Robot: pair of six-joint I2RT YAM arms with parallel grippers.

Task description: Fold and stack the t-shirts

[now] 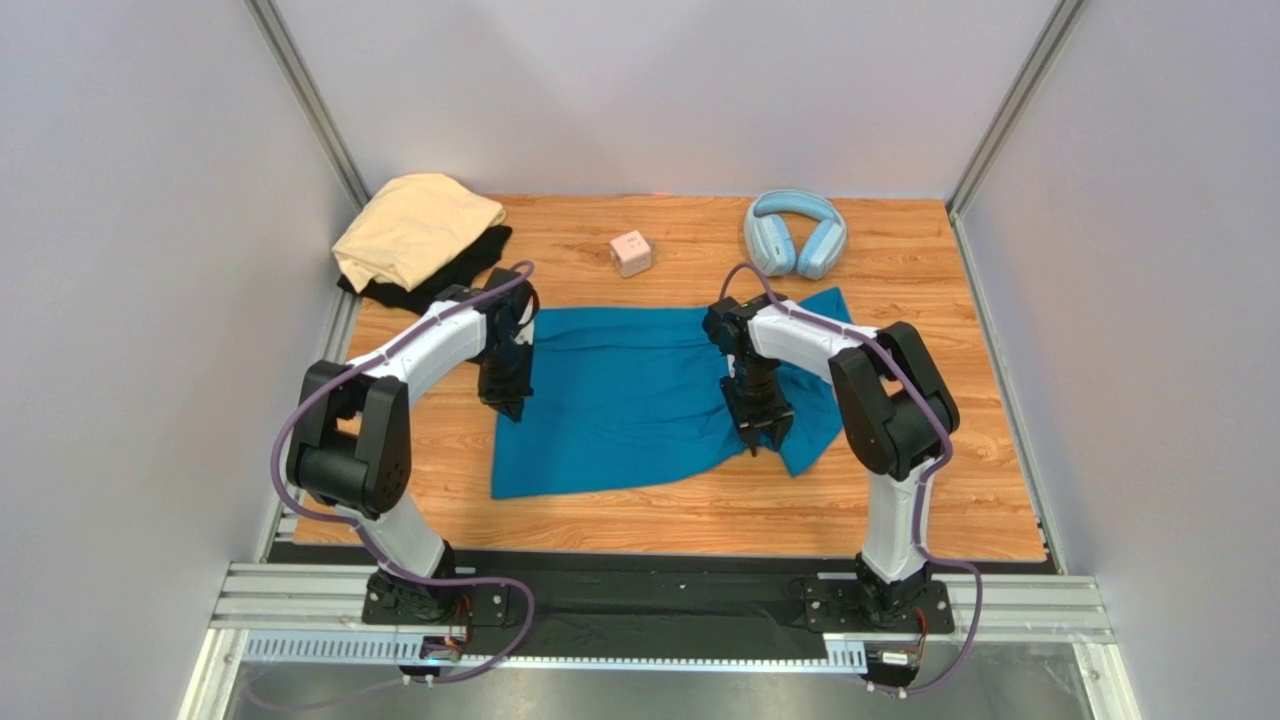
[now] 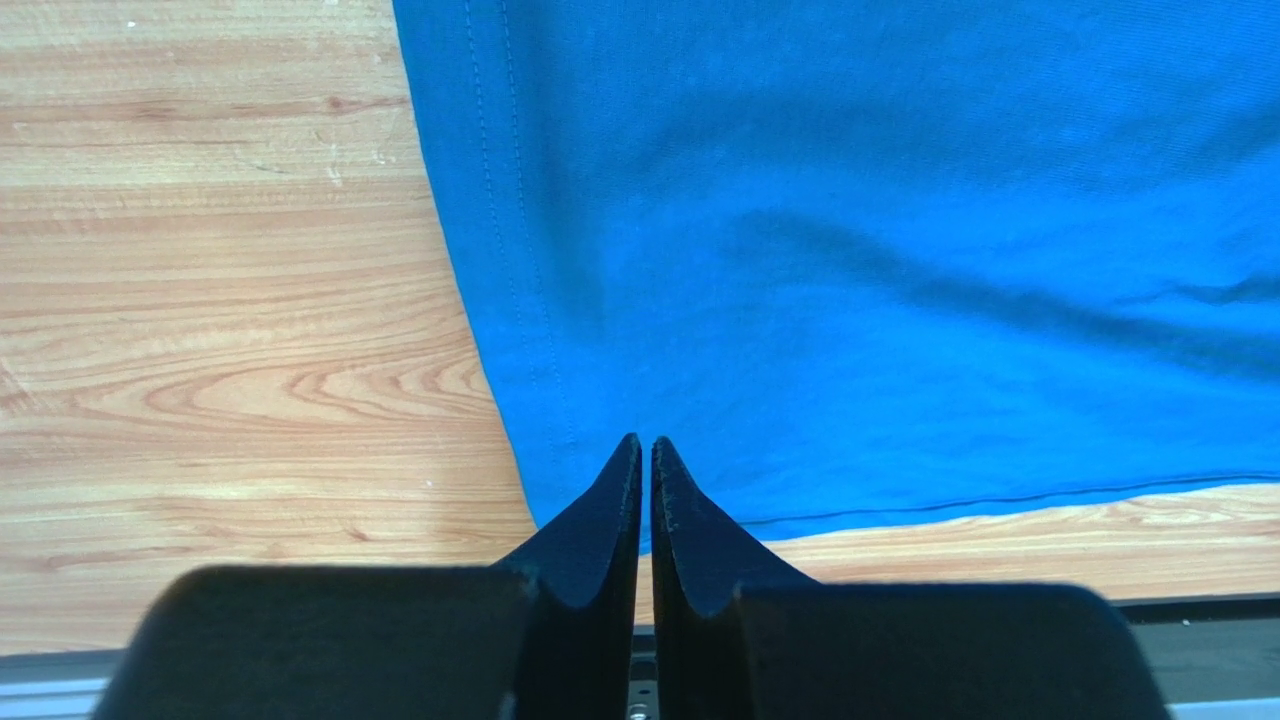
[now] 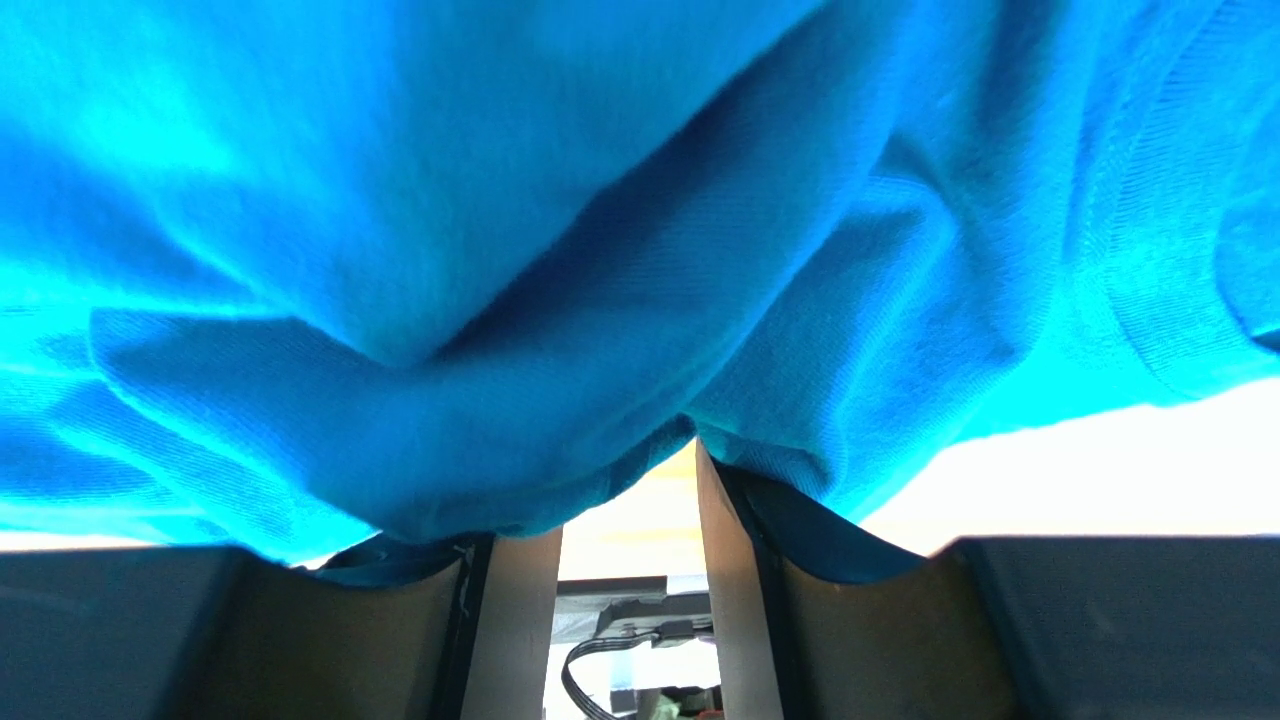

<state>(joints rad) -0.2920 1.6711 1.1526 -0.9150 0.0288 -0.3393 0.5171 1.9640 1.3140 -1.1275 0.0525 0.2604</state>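
The teal-blue t-shirt [image 1: 639,393] lies spread on the wooden table, rumpled on its right side. My left gripper [image 1: 505,393] is shut and empty, its tips [image 2: 646,446] just over the shirt's left edge near the front hem [image 2: 902,507]. My right gripper [image 1: 762,428] stands on the shirt's right part. In the right wrist view its jaws are apart [image 3: 628,495] and bunched teal cloth [image 3: 601,270] drapes over and hides the tips. The pale tan t-shirt [image 1: 413,225] lies folded on the black t-shirt [image 1: 451,273] at the back left.
Light-blue headphones [image 1: 795,233] lie at the back right and a small pink cube [image 1: 631,252] at the back middle. Grey walls enclose the table on three sides. A metal rail [image 1: 661,600] runs along the near edge.
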